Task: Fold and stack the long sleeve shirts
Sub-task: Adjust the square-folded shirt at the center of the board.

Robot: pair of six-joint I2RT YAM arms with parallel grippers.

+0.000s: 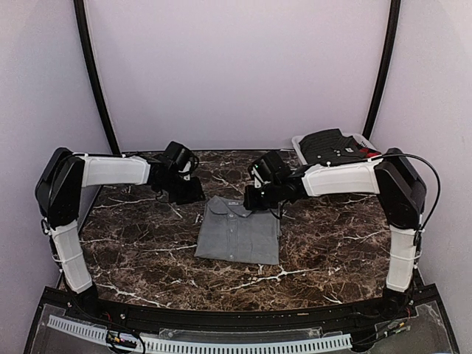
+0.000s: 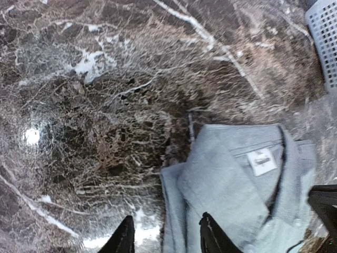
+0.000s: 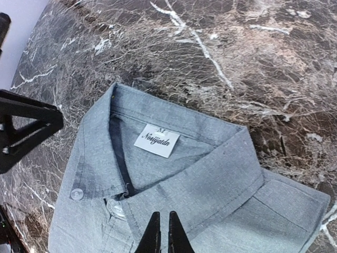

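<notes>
Left gripper [image 2: 166,219] gapes, right gripper [image 3: 164,214] closed, seemingly above the shirt [image 1: 240,234].

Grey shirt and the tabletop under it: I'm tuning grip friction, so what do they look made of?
Folded grey collared button-front shirt: matte woven cloth, perhaps cotton; fine heathered weave, soft creases. Dark brown white-veined tabletop: polished marble or marble-look laminate, unclear which; veining and a bright glare spot.

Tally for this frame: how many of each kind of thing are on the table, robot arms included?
Grey shirt: 1
White basket: 1
Dark pile of cloth in the basket: 1, pieces cannot be told apart
Robot arms: 2, left arm and right arm
Total: 5
</notes>
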